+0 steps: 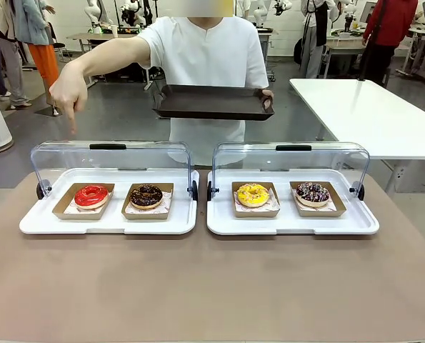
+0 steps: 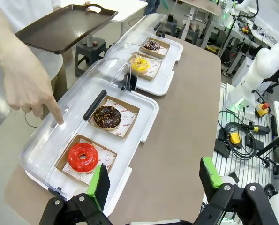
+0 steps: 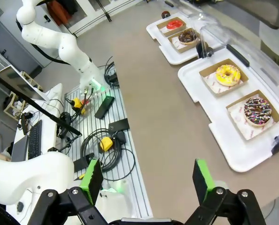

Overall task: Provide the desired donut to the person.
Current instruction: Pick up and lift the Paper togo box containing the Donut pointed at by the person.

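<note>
Four donuts out, two on each of two white trays [image 1: 108, 225], both clear lids [image 1: 112, 157] rolled back. The person [image 1: 205, 57], top centre, holds one brown tray [image 1: 212, 102]. One hand [image 1: 69, 93] points down, upper left, above the red donut [image 1: 91, 195]. Left gripper [image 2: 154, 177] and right gripper [image 3: 147, 176] both gape wide, holding nothing.

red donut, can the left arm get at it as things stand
Probably yes. The clear lid is tipped back behind the red donut, leaving its near side uncovered toward the open left gripper. The person's hand points from the far side, above the lid.
</note>
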